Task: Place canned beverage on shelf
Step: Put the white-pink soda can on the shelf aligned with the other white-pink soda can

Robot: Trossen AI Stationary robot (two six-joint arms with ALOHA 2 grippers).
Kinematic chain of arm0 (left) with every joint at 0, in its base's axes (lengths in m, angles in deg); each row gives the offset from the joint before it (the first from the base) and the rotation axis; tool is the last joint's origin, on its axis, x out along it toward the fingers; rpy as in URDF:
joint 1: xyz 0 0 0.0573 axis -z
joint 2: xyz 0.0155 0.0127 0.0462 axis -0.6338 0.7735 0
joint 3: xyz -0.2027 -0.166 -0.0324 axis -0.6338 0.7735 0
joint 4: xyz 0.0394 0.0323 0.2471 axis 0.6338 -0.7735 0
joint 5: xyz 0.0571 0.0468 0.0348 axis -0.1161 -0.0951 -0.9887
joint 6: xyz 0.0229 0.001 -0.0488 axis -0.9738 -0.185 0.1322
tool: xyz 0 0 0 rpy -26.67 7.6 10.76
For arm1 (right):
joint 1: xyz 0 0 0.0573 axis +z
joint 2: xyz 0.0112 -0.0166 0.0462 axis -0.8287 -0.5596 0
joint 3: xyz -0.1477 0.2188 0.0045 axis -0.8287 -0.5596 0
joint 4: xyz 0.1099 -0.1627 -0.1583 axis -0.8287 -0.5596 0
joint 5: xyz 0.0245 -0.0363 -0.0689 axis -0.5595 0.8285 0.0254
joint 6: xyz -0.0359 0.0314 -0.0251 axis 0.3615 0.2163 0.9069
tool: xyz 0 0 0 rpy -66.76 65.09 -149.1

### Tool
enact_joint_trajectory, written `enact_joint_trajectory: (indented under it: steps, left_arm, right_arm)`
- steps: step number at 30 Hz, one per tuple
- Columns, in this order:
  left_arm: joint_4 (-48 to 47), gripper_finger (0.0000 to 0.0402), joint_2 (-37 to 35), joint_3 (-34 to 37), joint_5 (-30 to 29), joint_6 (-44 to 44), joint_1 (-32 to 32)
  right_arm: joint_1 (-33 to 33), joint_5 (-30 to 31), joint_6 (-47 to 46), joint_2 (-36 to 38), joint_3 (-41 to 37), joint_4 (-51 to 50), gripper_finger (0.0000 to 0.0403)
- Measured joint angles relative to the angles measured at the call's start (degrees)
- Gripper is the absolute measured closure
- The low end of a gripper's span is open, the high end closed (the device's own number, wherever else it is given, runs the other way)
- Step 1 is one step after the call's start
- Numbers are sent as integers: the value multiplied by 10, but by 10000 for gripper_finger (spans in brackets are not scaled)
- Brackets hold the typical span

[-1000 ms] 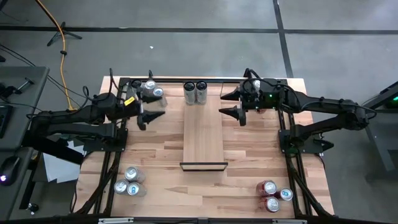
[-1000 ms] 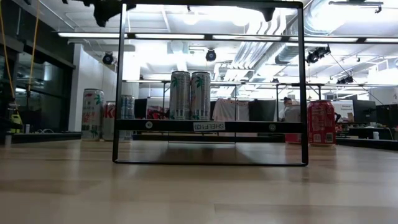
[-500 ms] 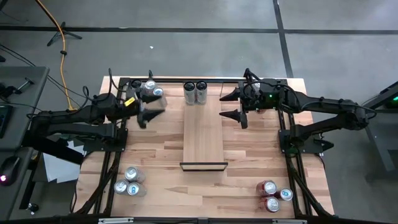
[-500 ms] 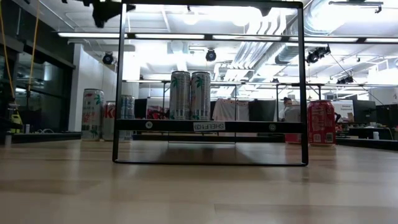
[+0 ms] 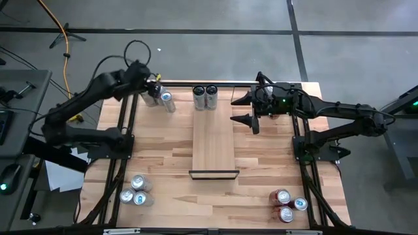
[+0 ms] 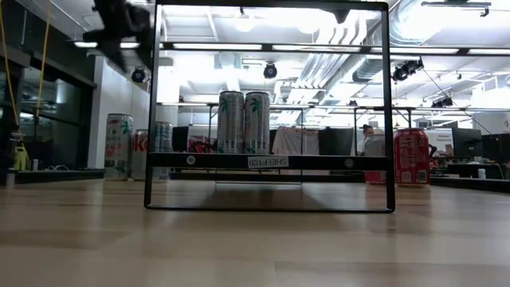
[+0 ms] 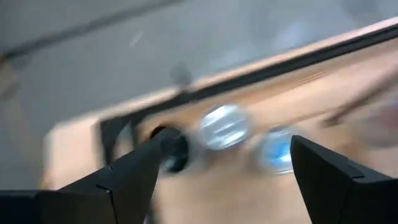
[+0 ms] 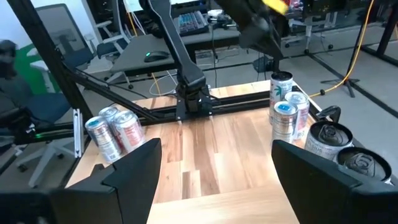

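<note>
The left gripper [image 7: 221, 171], fingers wide apart, hangs above 3 cans [image 5: 161, 98]; right gripper [image 5: 245, 109], also wide, waits beside the shelf [image 5: 213, 140].

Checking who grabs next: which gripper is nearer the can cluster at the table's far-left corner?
Left. The left gripper hovers right at the can cluster; the right gripper waits across the shelf, jaws open.

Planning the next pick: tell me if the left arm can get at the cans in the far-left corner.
Probably yes: the left gripper, fingers open, hangs right above the corner cans with nothing between.
</note>
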Motion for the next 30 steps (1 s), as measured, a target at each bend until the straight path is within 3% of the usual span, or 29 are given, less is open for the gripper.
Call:
enact_joint_trajectory:
  steps: [4, 8, 15, 25, 30]
  left_arm:
    - [-65, 103, 40, 1, -3, 64, -69]
    - [-58, 103, 59, 1, -12, 81, -97]
    - [-19, 103, 69, 8, -34, 128, -101]
    - [112, 103, 44, 132, -1, 167, -101]
    - [118, 103, 46, 163, -10, 188, -101]
  right_arm:
    - [0, 0, -3, 0, 0, -12, 111]
    - [0, 0, -2, 0, 0, -17, 111]
    - [0, 0, -2, 0, -1, -21, 111]
    - [0, 0, -2, 0, -2, -24, 111]
    - [0, 1, -13, 0, -2, -24, 111]
